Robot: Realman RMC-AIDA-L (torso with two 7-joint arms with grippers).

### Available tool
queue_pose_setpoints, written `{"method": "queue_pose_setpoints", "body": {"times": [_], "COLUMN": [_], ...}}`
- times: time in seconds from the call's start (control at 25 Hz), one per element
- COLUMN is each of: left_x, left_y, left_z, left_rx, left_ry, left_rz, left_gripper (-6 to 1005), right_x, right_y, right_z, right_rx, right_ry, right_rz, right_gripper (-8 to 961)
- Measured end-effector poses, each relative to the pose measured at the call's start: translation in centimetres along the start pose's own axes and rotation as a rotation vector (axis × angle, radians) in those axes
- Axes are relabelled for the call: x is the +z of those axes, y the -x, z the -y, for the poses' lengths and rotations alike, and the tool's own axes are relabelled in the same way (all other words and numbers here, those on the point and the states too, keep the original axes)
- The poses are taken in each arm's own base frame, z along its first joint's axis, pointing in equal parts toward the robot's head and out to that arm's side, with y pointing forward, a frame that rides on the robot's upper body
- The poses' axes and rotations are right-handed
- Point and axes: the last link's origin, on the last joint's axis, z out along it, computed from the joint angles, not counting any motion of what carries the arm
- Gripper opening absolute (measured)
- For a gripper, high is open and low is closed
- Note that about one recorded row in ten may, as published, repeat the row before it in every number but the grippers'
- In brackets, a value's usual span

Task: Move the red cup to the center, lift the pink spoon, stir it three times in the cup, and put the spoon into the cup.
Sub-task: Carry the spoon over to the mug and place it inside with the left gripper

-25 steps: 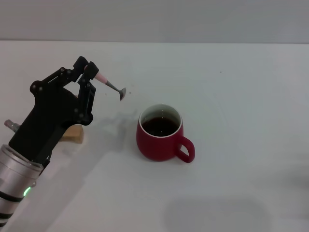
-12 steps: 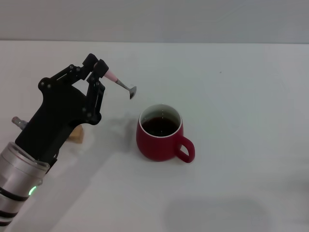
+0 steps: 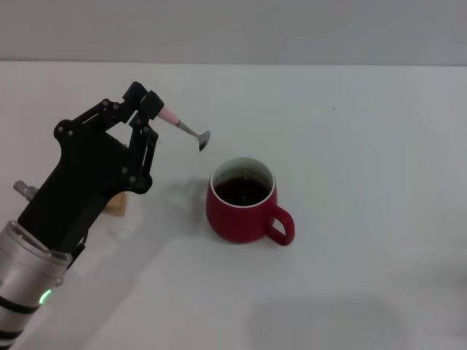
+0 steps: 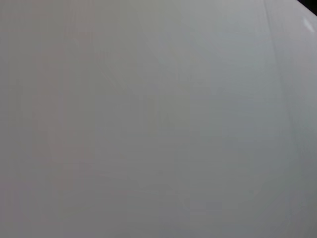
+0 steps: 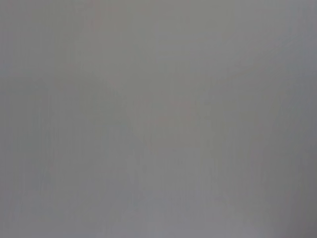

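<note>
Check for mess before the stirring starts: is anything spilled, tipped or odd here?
Nothing stands out. The red cup sits upright with its dark liquid inside and no spill around it. The left end effector holds the pink spoon in the air, left of and beyond the cup.

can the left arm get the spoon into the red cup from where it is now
Probably yes. The left gripper holds the pink spoon by its handle, raised, with the bowl up and to the left of the red cup. The cup's mouth is open and nothing stands between them. The right arm is out of view.
</note>
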Motion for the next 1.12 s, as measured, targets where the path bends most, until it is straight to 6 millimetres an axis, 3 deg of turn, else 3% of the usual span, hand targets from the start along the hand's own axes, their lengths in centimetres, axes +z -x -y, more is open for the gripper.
{"method": "queue_pose_setpoints", "body": {"times": [1.12], "left_x": [0.0], "left_y": [1.1], "left_z": [-1.9], "left_rx": [-0.042], "left_ry": [0.056], "left_rz": [0.046], "left_gripper": [130], "right_x": [0.1], "right_y": [0.1], "right_z": [-0.1], "right_rx": [0.002], "right_ry": [0.002], "right_rz": [0.009], "right_gripper": [0]}}
